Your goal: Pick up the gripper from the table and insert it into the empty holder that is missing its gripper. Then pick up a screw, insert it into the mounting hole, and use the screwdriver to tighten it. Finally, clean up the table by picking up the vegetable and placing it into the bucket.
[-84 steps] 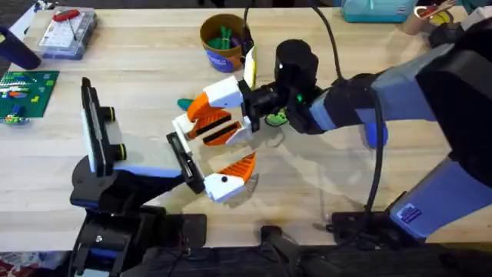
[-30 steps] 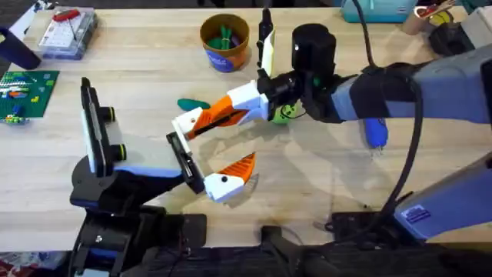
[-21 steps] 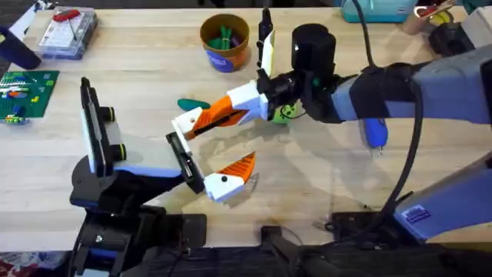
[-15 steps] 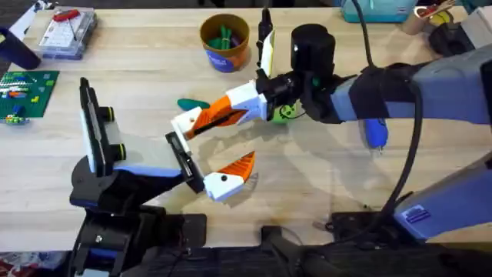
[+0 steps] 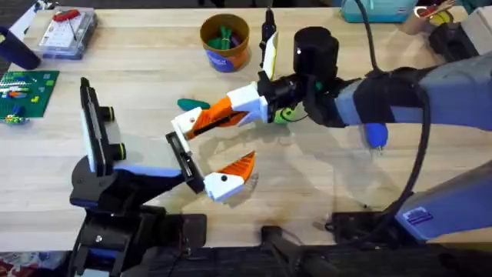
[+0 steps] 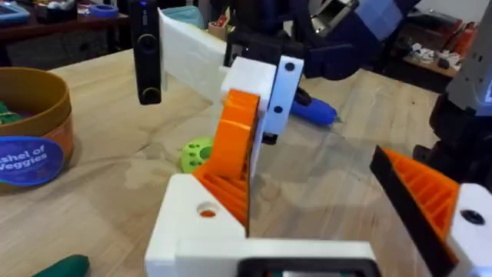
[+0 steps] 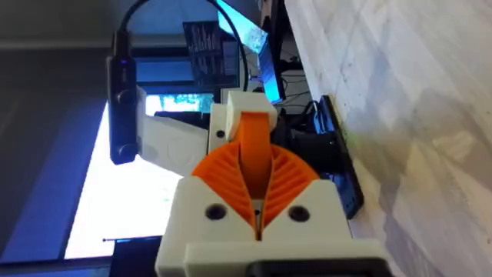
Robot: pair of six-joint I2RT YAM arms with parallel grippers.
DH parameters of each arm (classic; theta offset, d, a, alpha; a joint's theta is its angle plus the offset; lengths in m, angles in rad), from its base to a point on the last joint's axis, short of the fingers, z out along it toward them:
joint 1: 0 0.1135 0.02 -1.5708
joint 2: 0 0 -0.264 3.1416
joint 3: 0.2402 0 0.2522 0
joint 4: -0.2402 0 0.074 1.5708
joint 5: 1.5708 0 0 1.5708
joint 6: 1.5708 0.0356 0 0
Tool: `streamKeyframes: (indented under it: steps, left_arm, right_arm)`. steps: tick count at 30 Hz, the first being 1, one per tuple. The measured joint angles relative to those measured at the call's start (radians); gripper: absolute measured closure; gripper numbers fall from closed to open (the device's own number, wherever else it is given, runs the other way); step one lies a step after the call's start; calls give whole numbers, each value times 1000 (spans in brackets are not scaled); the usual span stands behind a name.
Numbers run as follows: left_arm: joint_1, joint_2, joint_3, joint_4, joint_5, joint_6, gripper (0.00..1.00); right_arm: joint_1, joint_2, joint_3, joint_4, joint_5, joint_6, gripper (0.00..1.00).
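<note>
R gripper (image 5: 201,121) clamps the gripper (image 5: 187,122) (long axis across table, white base twd holder (image 5: 181,160))

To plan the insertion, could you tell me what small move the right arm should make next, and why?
Probably open the right end effector: the gripper it clamps already sits at the end of the bar.

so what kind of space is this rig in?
Looks like a robotics lab or workshop bench. A pale wood table carries a clear parts box with a red tool on top and a green toy-brick baseplate. The left wrist view shows more cluttered benches behind.
</note>
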Motion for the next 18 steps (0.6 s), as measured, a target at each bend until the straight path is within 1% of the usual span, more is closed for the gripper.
streamKeyframes:
  steps: [7,18]
  left_arm:
    - [0,0,0,-2,5,-3,14]
    - [-1,0,0,-2,4,-6,14]
  right_arm:
    - [1,-22,-26,3,24,4,995]
    - [4,-26,-30,5,35,17,995]
